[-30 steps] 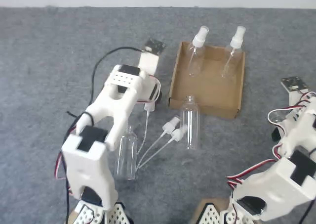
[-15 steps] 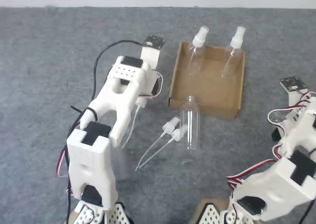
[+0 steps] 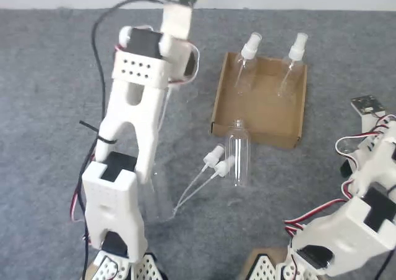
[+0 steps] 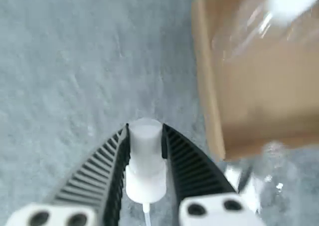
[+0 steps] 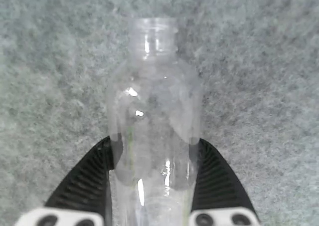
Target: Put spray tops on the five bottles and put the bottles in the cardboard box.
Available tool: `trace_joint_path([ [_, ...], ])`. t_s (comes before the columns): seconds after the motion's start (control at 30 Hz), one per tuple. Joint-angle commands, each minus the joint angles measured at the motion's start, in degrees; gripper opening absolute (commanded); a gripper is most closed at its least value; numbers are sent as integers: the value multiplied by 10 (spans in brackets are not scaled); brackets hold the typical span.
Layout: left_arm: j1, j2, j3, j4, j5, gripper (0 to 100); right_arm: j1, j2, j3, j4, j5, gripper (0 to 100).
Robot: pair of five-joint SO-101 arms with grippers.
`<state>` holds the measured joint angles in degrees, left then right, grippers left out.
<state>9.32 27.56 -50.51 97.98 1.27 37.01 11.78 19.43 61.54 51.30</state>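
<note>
Fingers [image 4: 107, 161] of the left gripper [image 4: 145, 132] are closed on the white head of a spray top [image 4: 145, 158], pinching it from both sides so that its thin dip tube hangs free below, which looks like the right hold for threading the tube into a bottle neck. The left arm [image 3: 133, 107] is raised high over the grey mat [image 3: 55, 107], just beside the cardboard box [image 3: 218, 104]. The ribbed pads [image 5: 89, 178] of the right gripper [image 5: 155, 142] clamp the body of a clear open bottle [image 5: 152, 101], with the neck pointing away from the wrist and left uncovered, presumably so the top can be brought to it. The right arm [image 3: 365, 193] sits at the near corner of the mat, well apart from the left one, so the two parts have yet to meet. In the box, two capped bottles [image 3: 245, 67] lie side by side with their white heads over the far rim. Just in front of the box an uncapped bottle [image 3: 238, 153] lies on its side, and two loose spray tops [image 3: 216, 157] rest beside it with their tubes trailing toward the arms. A faint clear shape close beside the left arm's base may be the fifth bottle, though I cannot be sure.
</note>
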Motion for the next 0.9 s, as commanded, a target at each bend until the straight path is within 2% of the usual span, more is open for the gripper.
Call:
trace_joint_path([
  [0.0,-10,-54,-39,27,6,10,0,-5,0,-7,4,78],
  [0.27,-7,-261,138,24,4,10,7,-6,0,-7,-1,216],
  [0.37,-7,-338,231,20,2,10,6,-7,-4,-7,-41,251],
  [0.53,-18,-464,409,-54,-15,10,4,-7,-39,34,-46,296],
  [0.67,-28,-565,540,-127,-26,11,4,-7,-118,102,-46,317],
  [0.87,-28,-661,692,-191,-26,12,-9,-1,-227,178,-46,329],
])
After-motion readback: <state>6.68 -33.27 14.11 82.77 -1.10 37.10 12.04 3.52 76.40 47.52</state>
